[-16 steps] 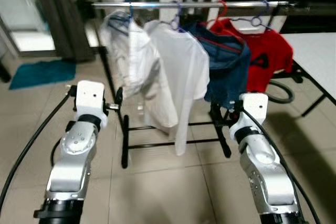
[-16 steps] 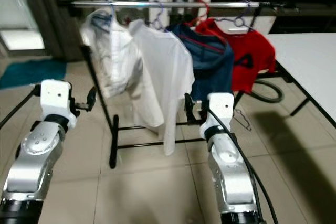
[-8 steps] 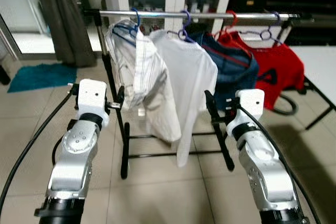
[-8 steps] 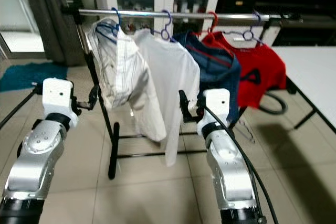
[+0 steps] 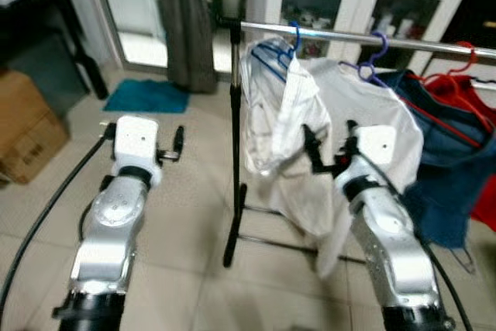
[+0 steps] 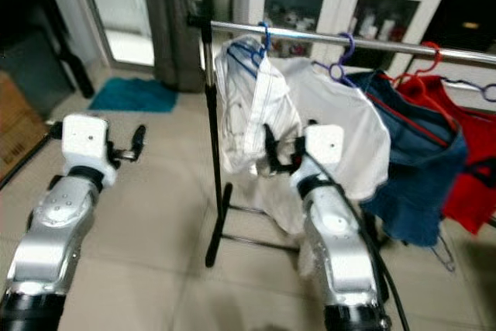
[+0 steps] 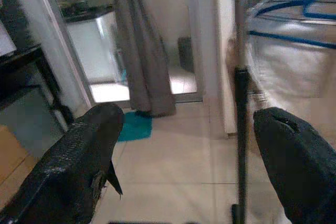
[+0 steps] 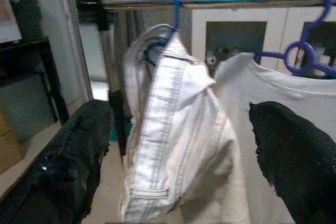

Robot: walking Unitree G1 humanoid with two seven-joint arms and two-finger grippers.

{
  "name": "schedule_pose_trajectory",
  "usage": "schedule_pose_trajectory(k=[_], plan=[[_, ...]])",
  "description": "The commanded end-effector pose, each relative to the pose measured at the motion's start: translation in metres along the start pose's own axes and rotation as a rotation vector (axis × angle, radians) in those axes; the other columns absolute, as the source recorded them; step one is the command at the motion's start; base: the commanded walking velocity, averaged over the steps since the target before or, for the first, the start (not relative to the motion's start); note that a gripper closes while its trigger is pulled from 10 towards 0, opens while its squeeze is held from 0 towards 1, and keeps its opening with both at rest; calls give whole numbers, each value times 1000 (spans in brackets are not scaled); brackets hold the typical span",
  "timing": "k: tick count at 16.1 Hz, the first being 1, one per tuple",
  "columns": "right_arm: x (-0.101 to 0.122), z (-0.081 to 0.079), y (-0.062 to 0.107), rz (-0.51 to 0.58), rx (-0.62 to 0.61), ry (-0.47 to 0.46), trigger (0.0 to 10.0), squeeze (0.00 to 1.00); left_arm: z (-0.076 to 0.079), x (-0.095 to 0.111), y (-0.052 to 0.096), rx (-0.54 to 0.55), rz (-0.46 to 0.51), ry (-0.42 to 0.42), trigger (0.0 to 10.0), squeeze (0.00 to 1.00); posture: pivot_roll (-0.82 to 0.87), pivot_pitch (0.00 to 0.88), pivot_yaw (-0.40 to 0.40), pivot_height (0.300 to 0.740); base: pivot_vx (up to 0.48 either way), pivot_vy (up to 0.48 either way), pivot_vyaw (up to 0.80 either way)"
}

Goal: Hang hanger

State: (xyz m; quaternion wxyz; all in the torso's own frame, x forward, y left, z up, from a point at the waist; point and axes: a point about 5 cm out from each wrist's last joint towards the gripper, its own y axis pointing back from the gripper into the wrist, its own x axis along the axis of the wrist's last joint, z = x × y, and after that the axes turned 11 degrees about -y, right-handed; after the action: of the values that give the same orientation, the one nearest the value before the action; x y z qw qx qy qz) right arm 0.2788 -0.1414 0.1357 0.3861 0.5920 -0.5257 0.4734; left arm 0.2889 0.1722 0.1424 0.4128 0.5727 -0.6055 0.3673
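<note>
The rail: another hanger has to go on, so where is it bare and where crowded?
On the rail, bare stretches lie between the blue hanger and purple hanger, and purple and red hanger. The garments below overlap tightly.

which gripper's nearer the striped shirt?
Right. The right gripper is up in front of the striped shirt, open. The left gripper is off to its left, past the rack pole.

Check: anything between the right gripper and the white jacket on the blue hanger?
Nothing. In the right wrist view, the right gripper is open with the white jacket straight ahead on its blue hanger, only air between. The head views agree.
</note>
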Motion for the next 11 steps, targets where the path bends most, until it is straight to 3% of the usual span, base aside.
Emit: schedule_pose_trajectory(k=[1, 3, 6, 11], plan=[[7, 2, -3, 22, -10, -33, 10000, 0, -1, 5, -2, -5, 16, -25, 10000, 1000, 33, 0, -18, 740, 334, 0, 0], [9, 3, -4, 18, -22, -27, 10000, 0, -2, 5, -3, -3, 18, -20, 10000, 1000, 28, 0, -15, 740, 336, 0, 0], [20, 7, -1, 57, -21, -9, 10000, 0, 1, 6, -3, -34, 31, -15, 10000, 1000, 27, 0, -12, 740, 336, 0, -800], [31, 18, 11, 58, 16, 42, 10000, 0, 7, 7, -2, -79, 46, -17, 10000, 1000, 34, 0, -24, 740, 326, 0, 0]])
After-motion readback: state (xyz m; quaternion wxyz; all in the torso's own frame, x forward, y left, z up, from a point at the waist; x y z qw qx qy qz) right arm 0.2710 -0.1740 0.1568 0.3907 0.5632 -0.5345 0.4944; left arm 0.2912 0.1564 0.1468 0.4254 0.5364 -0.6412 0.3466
